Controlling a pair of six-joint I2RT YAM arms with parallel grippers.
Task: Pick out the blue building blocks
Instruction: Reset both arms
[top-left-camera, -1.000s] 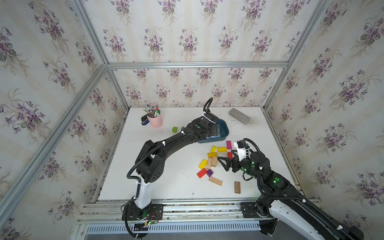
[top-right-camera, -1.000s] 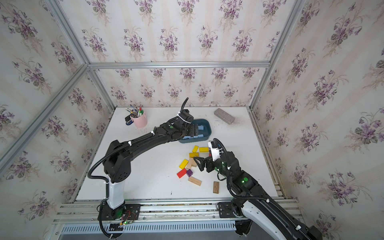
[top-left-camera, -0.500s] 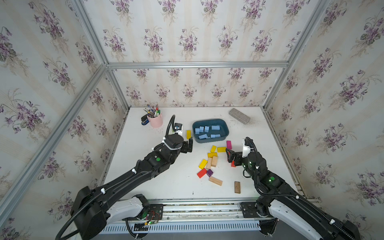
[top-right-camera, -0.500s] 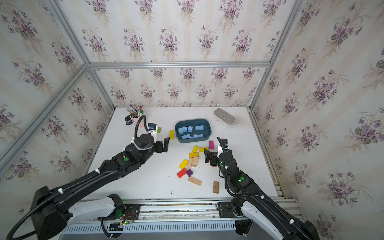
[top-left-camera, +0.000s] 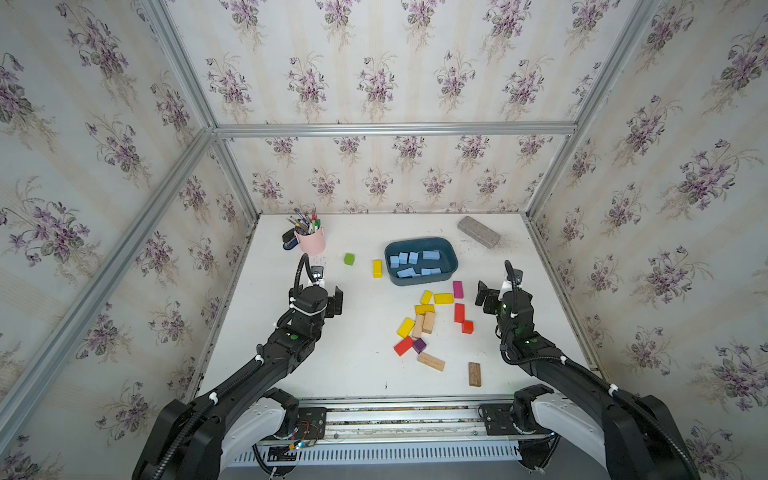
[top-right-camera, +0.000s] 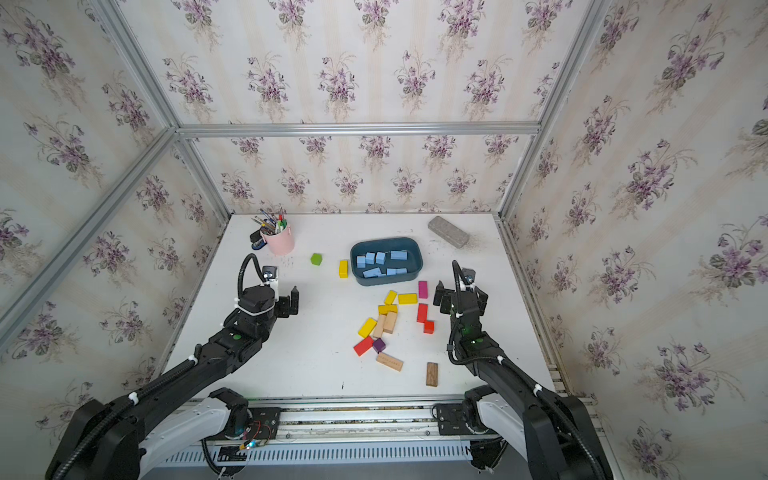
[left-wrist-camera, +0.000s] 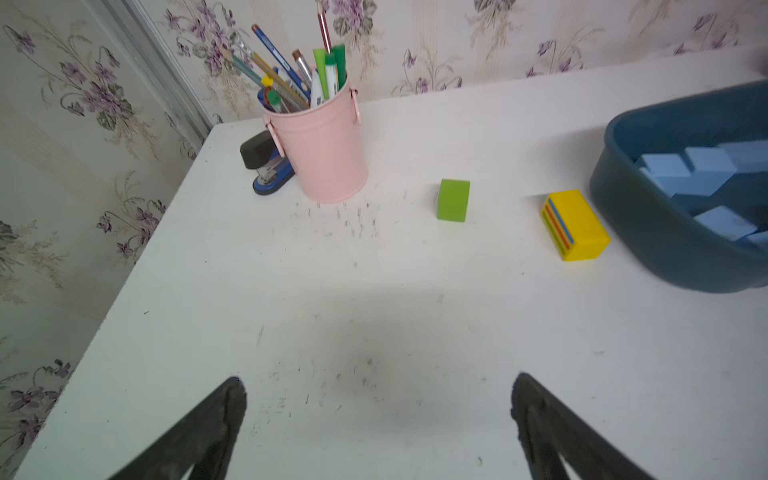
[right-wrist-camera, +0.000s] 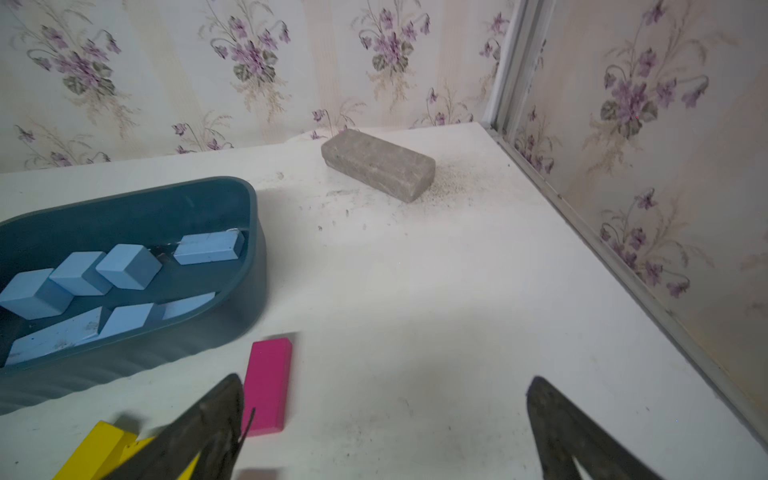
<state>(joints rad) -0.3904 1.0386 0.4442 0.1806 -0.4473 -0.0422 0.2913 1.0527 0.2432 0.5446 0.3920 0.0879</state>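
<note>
Hands both released, empty: left hand (left-wrist-camera: 378, 378) over bare worktop (left-wrist-camera: 374, 291), right hand (right-wrist-camera: 385, 377) by pink block (right-wrist-camera: 268, 382). Blue blocks (top-left-camera: 415, 264) all sit in tub (top-left-camera: 419, 240); I see none in pile (top-left-camera: 424, 322). Prob done; I'd scan pile w/ wrist cam before quitting, hands clear of tub.

1. White tabletop (top-left-camera: 361, 353): left and front parts bare, a wide lane.
2. Yellow, red, purple and wooden blocks (top-left-camera: 428, 322): crowd the ground before the dark teal rounded tub (top-left-camera: 419, 281), whose floor light sky-blue blocks (top-left-camera: 431, 254) partly cover.
3. Striped yellow brick (top-left-camera: 377, 268): just beside the tub's left wall; green cube (top-left-camera: 349, 259) near.
4. Pink pen cup (top-left-camera: 311, 243) and grey stone slab (top-left-camera: 478, 232): back corners.
</note>
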